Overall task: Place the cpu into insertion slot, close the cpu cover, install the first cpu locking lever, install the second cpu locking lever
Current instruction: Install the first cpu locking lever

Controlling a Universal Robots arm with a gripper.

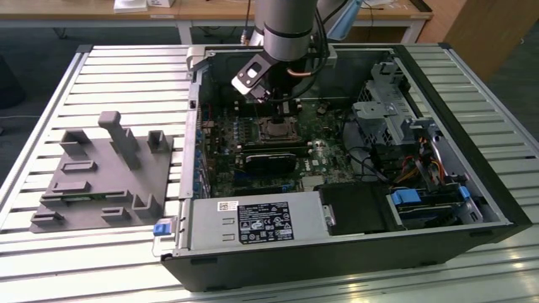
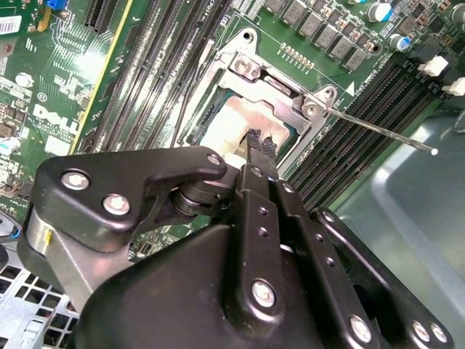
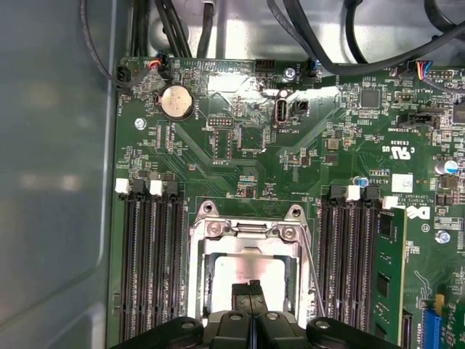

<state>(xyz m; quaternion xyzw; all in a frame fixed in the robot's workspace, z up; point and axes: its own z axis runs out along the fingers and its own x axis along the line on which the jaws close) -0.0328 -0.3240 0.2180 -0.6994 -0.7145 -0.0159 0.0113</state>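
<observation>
Hovering at the cpu (image 2: pixel 231 125) seated in the insertion slot (image 3: pixel 197 291), the gripper (image 2: pixel 259 145) has fingertips pinched together, empty.

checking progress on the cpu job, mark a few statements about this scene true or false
1. The cpu lies in the insertion slot. True.
2. The end effector is spread wide open. False: it is shut, tips down at the cpu.
3. The grey fixture lies at the exterior view's right of the computer case. False: it lies at the left.
4. A coin battery sits on the motherboard. True.
</observation>
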